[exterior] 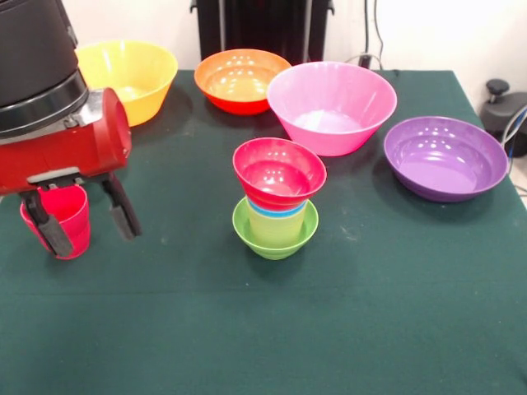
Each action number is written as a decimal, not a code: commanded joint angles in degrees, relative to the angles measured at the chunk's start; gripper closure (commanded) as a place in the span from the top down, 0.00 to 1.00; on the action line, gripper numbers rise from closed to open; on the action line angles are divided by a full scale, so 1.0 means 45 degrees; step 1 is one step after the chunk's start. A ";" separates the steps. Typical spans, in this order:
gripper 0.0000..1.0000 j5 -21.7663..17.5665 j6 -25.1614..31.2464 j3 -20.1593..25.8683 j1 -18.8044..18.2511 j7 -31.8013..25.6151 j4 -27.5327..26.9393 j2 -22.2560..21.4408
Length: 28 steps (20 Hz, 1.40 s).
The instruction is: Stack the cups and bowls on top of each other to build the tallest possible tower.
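The tower (277, 202) stands mid-table. Its base is the small lime-green bowl (276, 245). A pale cup (277, 225) sits in that bowl, the blue cup's rim (276, 211) shows above it, and the small red bowl (280, 173) rests on top, tilted toward the camera. The red cup (66, 216) stands upright at the left. My gripper (82, 218) is open and low at the cup. One finger (45, 224) overlaps the cup's left side, and the other finger (123, 210) is apart on its right.
Along the far side stand the large yellow bowl (132, 78), the orange bowl (241, 78) and the pink bowl (331, 103). The wide purple bowl (445, 156) is at the right. The large green bowl is out of view. The pedestal (263, 25) is at the top.
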 commanded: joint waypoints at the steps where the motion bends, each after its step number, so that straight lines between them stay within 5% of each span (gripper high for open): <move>1: 1.00 -0.0703 0.0991 -0.1348 -0.0036 -0.2626 0.1466 0.0047; 28: 1.00 0.0536 0.1141 -0.3160 0.0299 -0.0152 0.3624 -0.0841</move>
